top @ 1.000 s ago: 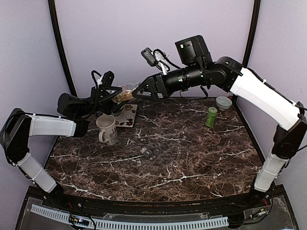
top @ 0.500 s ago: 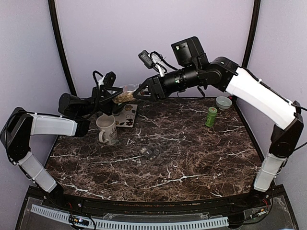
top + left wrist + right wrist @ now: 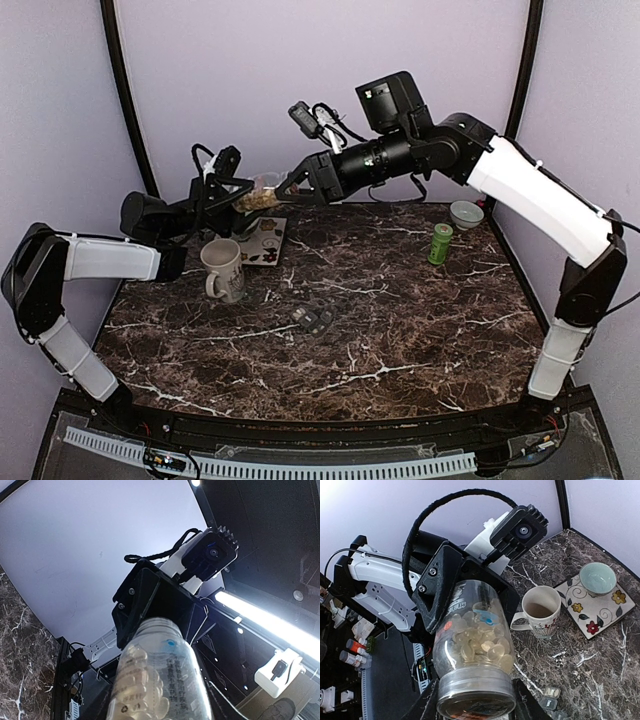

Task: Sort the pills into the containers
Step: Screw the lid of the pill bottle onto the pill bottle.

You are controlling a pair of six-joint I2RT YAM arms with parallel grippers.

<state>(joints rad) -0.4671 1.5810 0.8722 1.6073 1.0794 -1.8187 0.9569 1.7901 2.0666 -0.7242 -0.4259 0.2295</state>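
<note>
Above the table's (image 3: 430, 330) 11 o'clock corner, a clear jar (image 3: 262, 197) packed with tan-yellow pills (image 3: 479, 640) hangs on its side between the two arms. The left gripper (image 3: 232, 197) is clamped around the jar's base end. The right gripper (image 3: 292, 190) stood wide and just short of the jar a second ago. It has since slid toward 9 o'clock and narrowed onto the cap (image 3: 476, 705), with its fingers (image 3: 526, 710) flanking that end and apparently pressing it.

With both ends gripped, the jar looks ready for the cap to be twisted off. Sorting itself has begun, since some pills already lie in a container. The containers (image 3: 314, 318), a low dark strip of joined compartments, lie near the table's centre, well apart from the jar and below it. A white mug (image 3: 224, 268) stands at 10 o'clock.

A little of the scene stays out of sight. From above, the right gripper masks the cap, so it cannot be told whether the cap is tight or loosened. The right wrist view cuts off the fingertips at its lower edge, leaving the firmness of the grip a judgement. The left wrist view shows only parts of its own fingers. The compartments are too small to tell whether their lids are open.
</note>
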